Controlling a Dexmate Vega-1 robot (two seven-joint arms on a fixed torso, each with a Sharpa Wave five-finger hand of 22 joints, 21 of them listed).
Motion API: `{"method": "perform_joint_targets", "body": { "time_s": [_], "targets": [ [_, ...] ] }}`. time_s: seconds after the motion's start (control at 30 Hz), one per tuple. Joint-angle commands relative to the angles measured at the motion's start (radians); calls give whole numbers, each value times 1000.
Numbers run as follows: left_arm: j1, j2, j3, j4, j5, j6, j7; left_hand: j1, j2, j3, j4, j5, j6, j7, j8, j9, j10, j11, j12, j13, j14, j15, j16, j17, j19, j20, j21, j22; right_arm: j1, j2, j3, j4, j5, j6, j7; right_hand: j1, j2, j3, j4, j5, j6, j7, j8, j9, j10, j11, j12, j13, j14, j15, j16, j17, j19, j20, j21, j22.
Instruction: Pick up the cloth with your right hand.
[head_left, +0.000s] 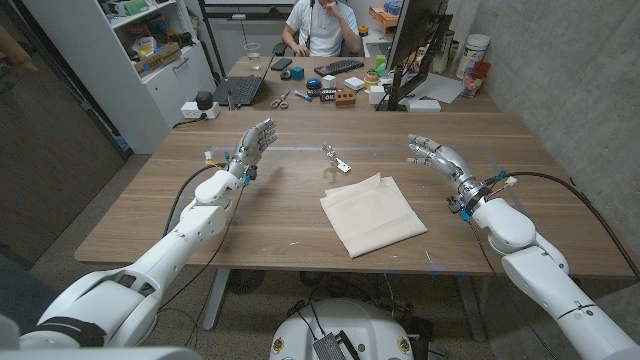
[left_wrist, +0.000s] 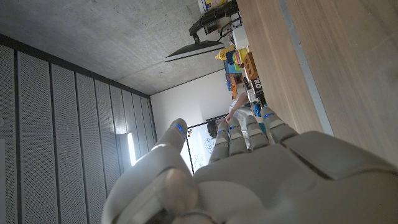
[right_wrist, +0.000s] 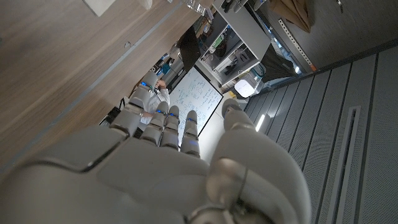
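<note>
We see the cream cloth (head_left: 372, 213) lying folded on the wooden desk (head_left: 150, 215), just right of centre and nearer the front edge. Our right hand (head_left: 432, 155) hovers beyond the cloth's right corner, apart from it, fingers spread and holding nothing. Our left hand (head_left: 253, 146) is raised over the desk's left half, well apart from the cloth, fingers extended and loosely apart, also holding nothing. A small metal clip (head_left: 337, 160) lies just behind the cloth. A person (head_left: 322, 27) sits at the far desk.
</note>
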Motion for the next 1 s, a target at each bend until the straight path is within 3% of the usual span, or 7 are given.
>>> {"method": "perform_joint_targets", "body": {
  "time_s": [0.03, 0.27, 0.53, 0.73, 0.83, 1.0],
  "targets": [
    [-24, -11, 10, 32, 10, -5, -16, -2, 3, 8, -3, 5, 4, 3, 6, 5, -2, 8, 9, -2, -4, 10, 3, 2, 1, 11, -3, 3, -67, -55, 32, -65, -64, 28, -32, 5, -19, -7, -4, -9, 8, -31, -1, 2, -11, -14, -2, 6, 5, 7, -7, -4, 4, 21, -18, 1],
    [-31, -16, 12, 38, 13, -4, -11, -3, 4, 9, -3, 5, 7, 5, 7, 5, -2, 6, 10, -3, -5, 11, 3, 2, 2, 10, -4, 4, -98, -74, 47, -89, -83, 33, -40, 9, -21, -11, -2, -11, 25, -48, 3, 3, -13, -31, -1, 7, -4, 14, -13, -11, -19, 47, -41, 1],
    [-39, -22, 18, 50, 19, 1, -10, -4, 4, 10, -4, 5, 7, 4, 7, 5, -3, 7, 10, -5, -5, 11, 3, 2, 2, 10, -4, 4, -129, -91, 58, -104, -110, 53, -52, 12, -25, -19, 1, -13, 56, -57, 10, 3, -17, -48, -1, 9, -65, 26, -40, -23, -66, 80, -84, 1],
    [-47, -28, 22, 64, 23, -4, -15, -5, 4, 10, -5, 5, 7, 5, 7, 5, -3, 7, 10, -7, -5, 11, 3, 2, 3, 9, -5, 4, -150, -122, 61, -134, -195, 40, -88, 14, -27, -21, 2, -13, 68, -66, 12, 4, -21, -56, -2, 10, -76, 31, -44, -28, -66, 92, -93, 2],
    [-47, -29, 23, 61, 23, 1, -11, -5, 4, 10, -5, 5, 7, 4, 6, 5, -3, 8, 10, -7, -5, 11, 3, 2, 3, 9, -5, 4, -159, -136, 64, -143, -221, 51, -104, 17, -37, -26, -1, -11, 67, -70, 8, 3, -37, -61, -6, 10, -92, 46, -50, -35, -91, 113, -115, 2],
    [-52, -31, 25, 68, 27, 0, -10, -5, 5, 11, -5, 5, 7, 4, 7, 5, -2, 7, 11, -9, -4, 11, 4, 2, 3, 9, -6, 4, -186, -163, 74, -183, -273, 16, -126, 19, -51, -32, -2, -8, 63, -79, 3, 3, -56, -71, -11, 11, -108, 50, -54, -41, -116, 118, -138, 2]
  ]
}}
